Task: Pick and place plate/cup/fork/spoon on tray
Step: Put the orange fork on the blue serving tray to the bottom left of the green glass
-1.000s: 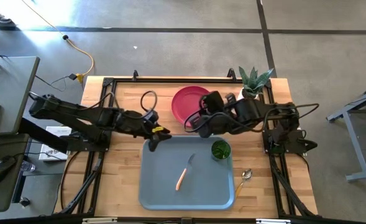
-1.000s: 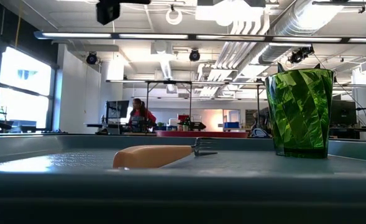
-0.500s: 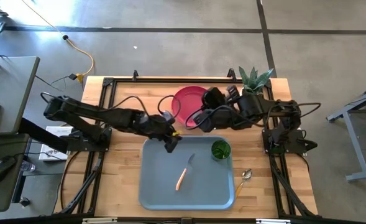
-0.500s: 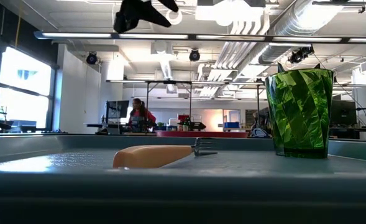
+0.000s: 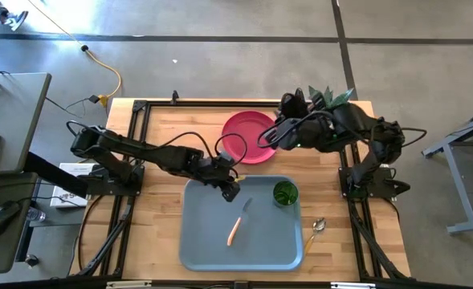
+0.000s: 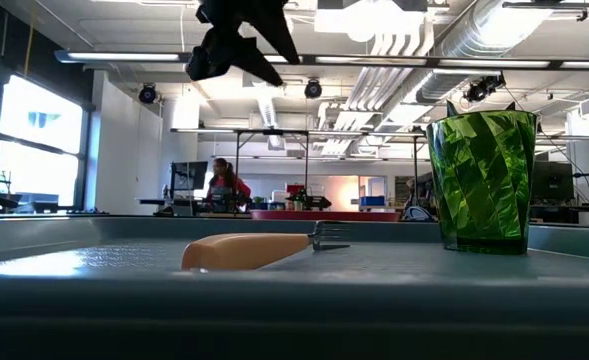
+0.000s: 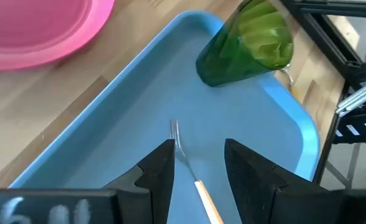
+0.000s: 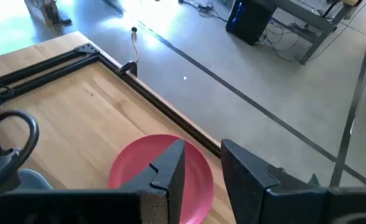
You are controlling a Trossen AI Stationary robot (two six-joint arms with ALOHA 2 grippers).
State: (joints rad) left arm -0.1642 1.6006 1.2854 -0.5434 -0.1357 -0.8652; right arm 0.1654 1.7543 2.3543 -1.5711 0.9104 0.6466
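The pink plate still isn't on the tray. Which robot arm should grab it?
Probably the right. Its open, empty gripper hangs at the plate's edge, while the left gripper is over the tray above the fork.

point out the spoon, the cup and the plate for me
spoon (image 5: 317,228): high view, on its metal bowl, lying on the table beside the tray.
cup (image 6: 482,180): low view, middle of its green wall.
plate (image 8: 130,171): right wrist view, on its pink face beside the finger.
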